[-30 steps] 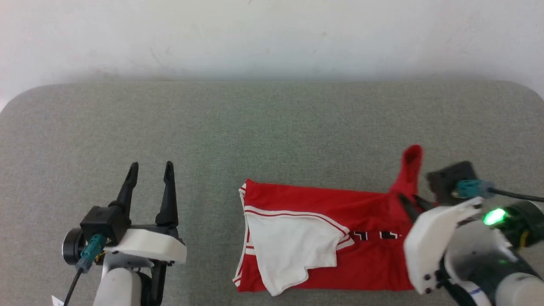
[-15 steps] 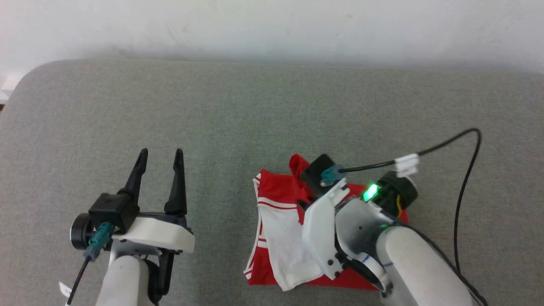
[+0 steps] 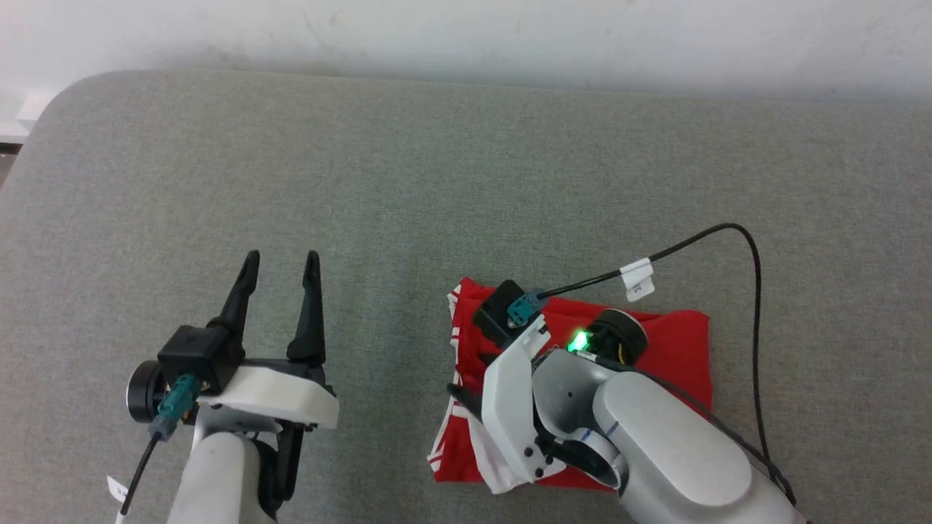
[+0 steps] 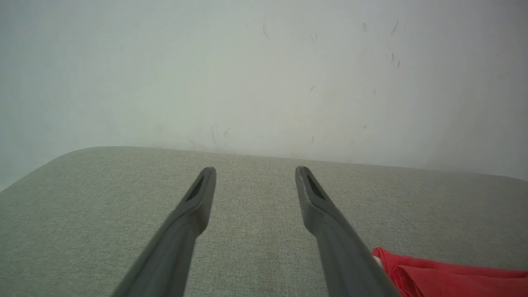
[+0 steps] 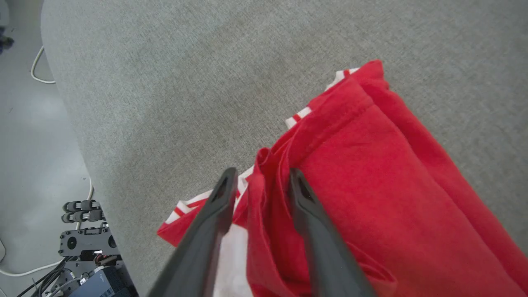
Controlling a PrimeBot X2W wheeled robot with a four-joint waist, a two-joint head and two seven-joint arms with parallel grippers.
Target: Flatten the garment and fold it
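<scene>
The garment (image 3: 677, 349) lies on the grey table (image 3: 437, 182), its red body doubled over to the left, with white striped sleeve edges (image 3: 455, 335) poking out from under the fold. My right gripper (image 3: 466, 375) hangs over its left edge. In the right wrist view this gripper (image 5: 262, 175) has its fingers apart, and a raised ridge of the red garment (image 5: 371, 185) stands between them. My left gripper (image 3: 282, 256) hangs open and empty above the table, left of the garment. In the left wrist view the left gripper (image 4: 255, 171) points at the wall, and a corner of the garment (image 4: 433, 272) shows at the lower right.
A black cable (image 3: 753, 291) with a white tag loops from my right wrist over the table right of the garment. A white wall (image 3: 466, 29) runs behind the table. Past the table's rounded corner the floor holds cables and dark equipment (image 5: 82, 243).
The right gripper has carried the lifted red end of the garment leftward and down, doubling the garment over onto its left part. The head camera has shifted. The left gripper stayed put.
</scene>
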